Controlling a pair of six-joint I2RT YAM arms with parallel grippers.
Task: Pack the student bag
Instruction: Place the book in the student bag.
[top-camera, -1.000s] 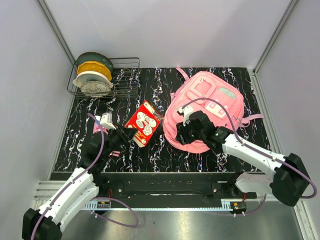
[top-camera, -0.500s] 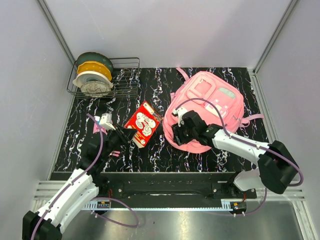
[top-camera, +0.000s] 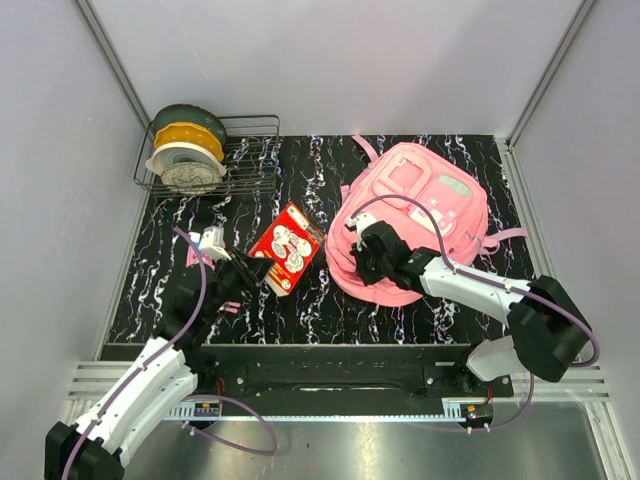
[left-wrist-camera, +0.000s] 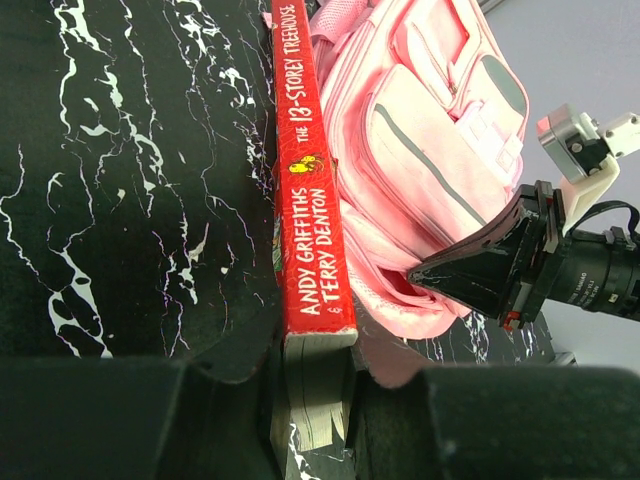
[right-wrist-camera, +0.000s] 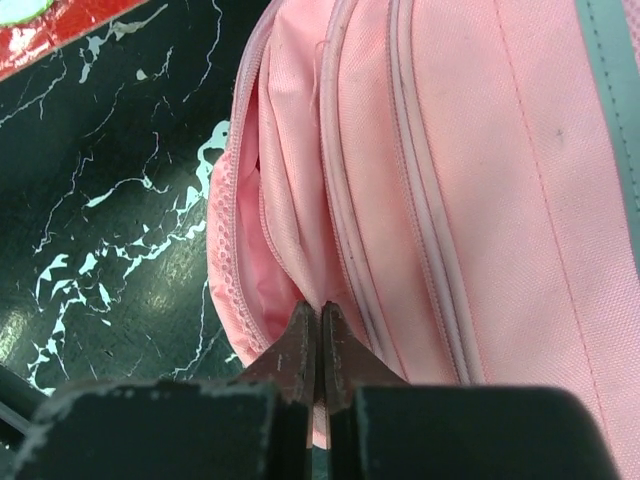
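Pink student bag lies pockets-up, its long axis running away from the right gripper, whose fingers are pressed together at its open mouth, which faces the red book. Packing appears barely begun: that book, clamped between the fingers of the left gripper, lies outside.
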